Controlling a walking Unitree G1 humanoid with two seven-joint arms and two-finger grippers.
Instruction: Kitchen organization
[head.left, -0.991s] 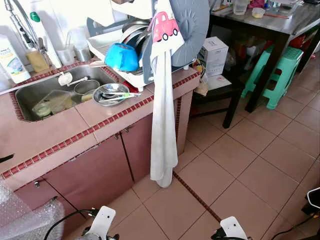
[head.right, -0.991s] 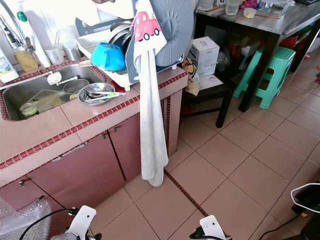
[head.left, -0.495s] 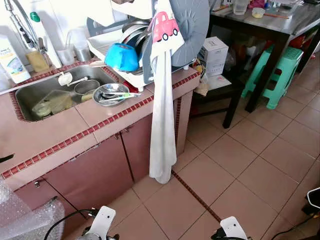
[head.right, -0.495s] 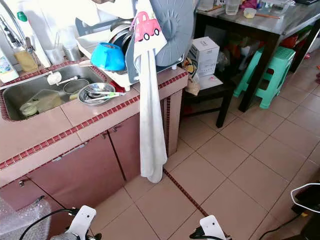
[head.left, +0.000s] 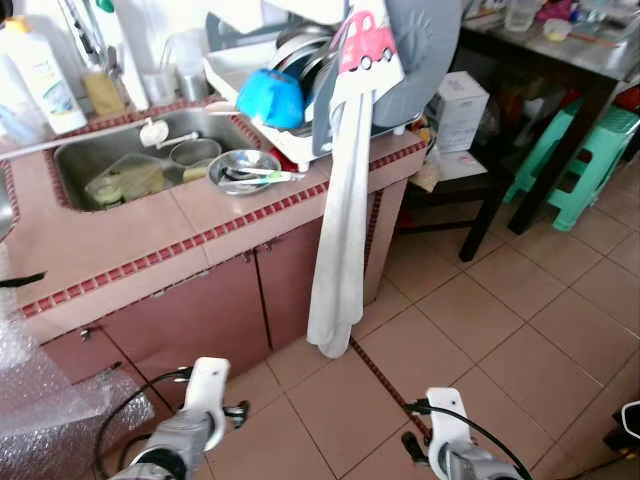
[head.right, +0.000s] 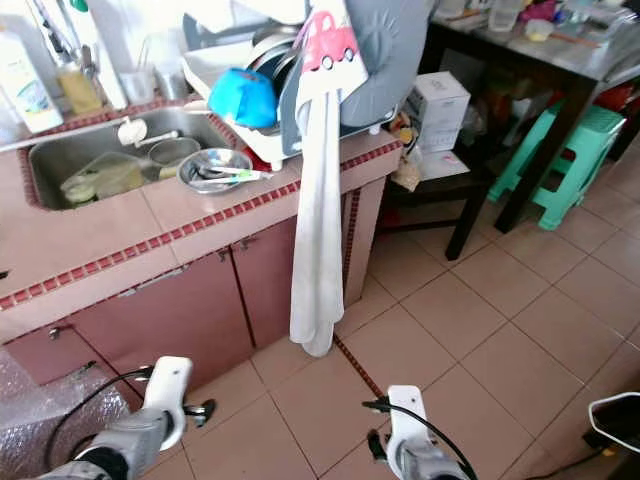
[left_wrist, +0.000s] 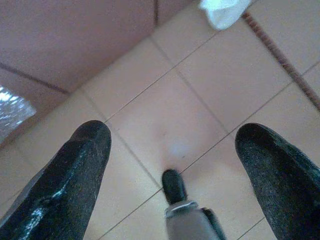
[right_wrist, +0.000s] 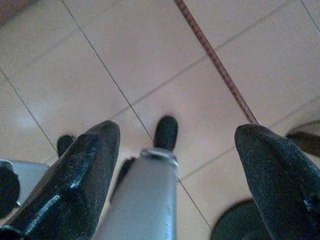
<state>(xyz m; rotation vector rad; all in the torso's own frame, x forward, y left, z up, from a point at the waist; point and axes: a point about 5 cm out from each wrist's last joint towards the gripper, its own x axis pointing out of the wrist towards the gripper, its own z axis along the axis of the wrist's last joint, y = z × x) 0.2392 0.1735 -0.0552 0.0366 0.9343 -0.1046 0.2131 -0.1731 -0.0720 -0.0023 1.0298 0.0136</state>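
A pink tiled counter holds a steel sink with several dishes in it. A steel bowl with utensils sits on the counter beside the sink. A white dish rack carries a blue bowl and plates. A long white towel with a pink car hangs down in front of the cabinet. Both arms hang low over the floor tiles. My left gripper is open with nothing between its fingers. My right gripper is open too, holding nothing.
A white bottle stands behind the sink. Bubble wrap hangs in front of the counter at the left. On the right are a dark table, a white box on a low black stand, and a green stool.
The whole picture has shifted, so the camera has moved; the counter now sits higher and further right. Both arms show further up from the bottom edge. The towel's end has swung slightly.
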